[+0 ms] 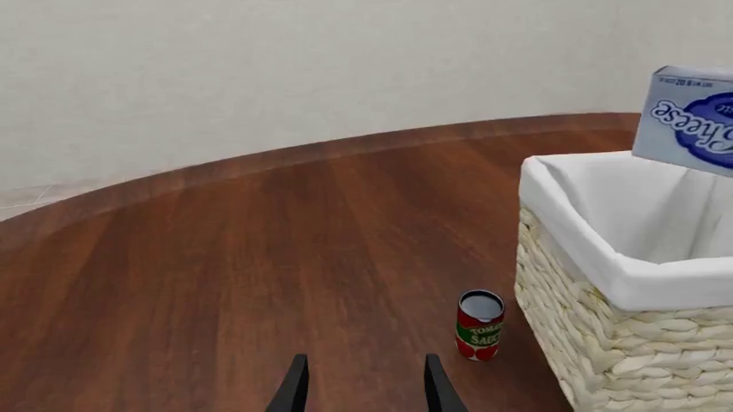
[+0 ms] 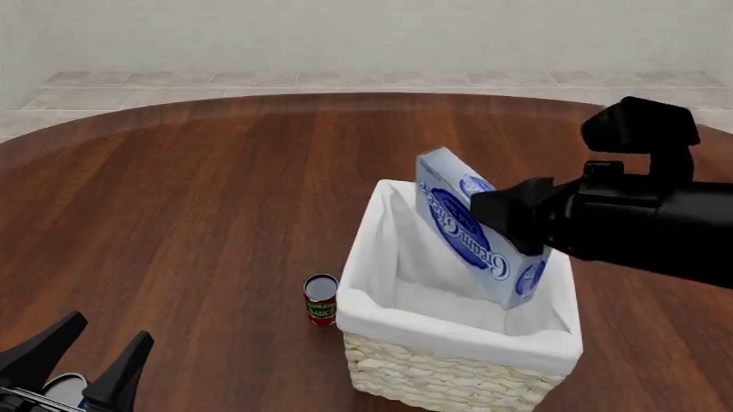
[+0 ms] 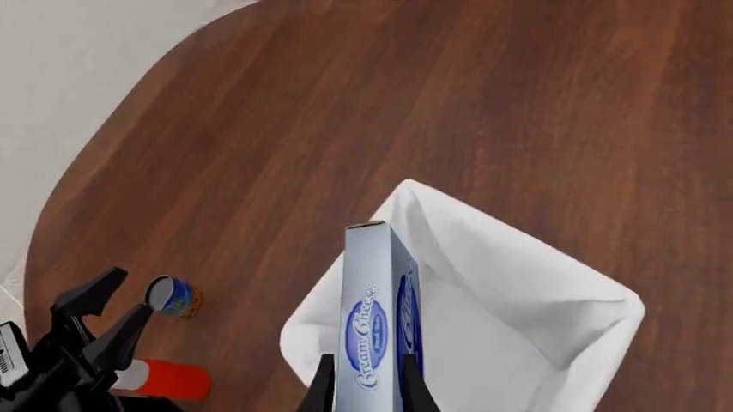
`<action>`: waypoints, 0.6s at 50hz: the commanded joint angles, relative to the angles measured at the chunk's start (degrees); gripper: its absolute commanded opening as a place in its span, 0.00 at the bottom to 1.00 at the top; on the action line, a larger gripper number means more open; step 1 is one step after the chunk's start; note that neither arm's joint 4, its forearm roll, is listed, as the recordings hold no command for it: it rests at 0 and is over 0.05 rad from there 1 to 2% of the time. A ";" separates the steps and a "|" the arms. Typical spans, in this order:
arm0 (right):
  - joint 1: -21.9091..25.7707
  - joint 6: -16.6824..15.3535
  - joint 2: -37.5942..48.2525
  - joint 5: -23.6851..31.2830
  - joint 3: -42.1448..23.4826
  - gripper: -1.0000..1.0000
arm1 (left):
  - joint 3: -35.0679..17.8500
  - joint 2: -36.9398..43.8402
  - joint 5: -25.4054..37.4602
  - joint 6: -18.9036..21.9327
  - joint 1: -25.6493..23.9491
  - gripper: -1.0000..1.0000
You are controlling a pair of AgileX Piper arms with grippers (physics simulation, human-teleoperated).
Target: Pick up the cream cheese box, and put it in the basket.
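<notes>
Left gripper: my left gripper point(image 2: 78, 360) sits low at the near left corner of the table point(image 2: 206, 197), fingers spread with nothing between them; I read it as idle and well apart from the work

Near the left arm: in the right wrist view a red cylinder-like thing point(image 3: 172, 378) lies close under that arm; I cannot tell what it is

Can: the small red-labelled can point(image 2: 321, 299) stands upright on the wood just beside the basket's left wall; whether it touches the wicker I cannot tell, and I leave it alone

Basket: the basket point(image 2: 458, 365) stands right of centre, its white liner folded over the rim, and what I can see of the inside holds nothing lying on the bottom

Cream cheese box: the cream cheese box point(image 2: 472, 225) is off the table, tilted on edge, its lower corner already below the rim line and inside the liner as the front view shows it

Right gripper: my right gripper point(image 3: 363, 390) has its two fingers closed against the box's broad faces, reaching in from the right

Done: I judge the pick and the carry over to the basket finished

Left: lowering a little if needed, letting go so the box drops in, then drawing the right arm clear
</notes>
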 commanded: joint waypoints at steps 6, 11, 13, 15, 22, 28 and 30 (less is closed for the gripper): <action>-0.51 0.09 1.17 -1.96 1.31 0.00 | -0.76 -0.31 1.04 0.10 0.07 1.00; 0.21 0.14 1.53 -2.52 1.81 0.00 | -0.72 -0.42 1.06 0.14 0.03 1.00; 0.34 0.13 1.74 -2.77 2.03 0.00 | -0.71 -0.46 1.08 0.13 0.04 1.00; 0.27 -0.05 1.99 -3.02 2.16 0.00 | -0.68 -0.43 0.98 0.09 0.04 1.00; 0.14 -1.15 3.13 -3.85 3.43 0.00 | -0.88 -0.80 1.44 0.12 -0.10 1.00; -0.23 -2.39 4.06 -3.72 2.86 0.00 | -0.36 -0.70 0.73 0.08 -0.02 1.00; -0.32 -2.29 4.15 -3.75 2.79 0.00 | -0.20 -0.64 0.53 0.07 -0.04 1.00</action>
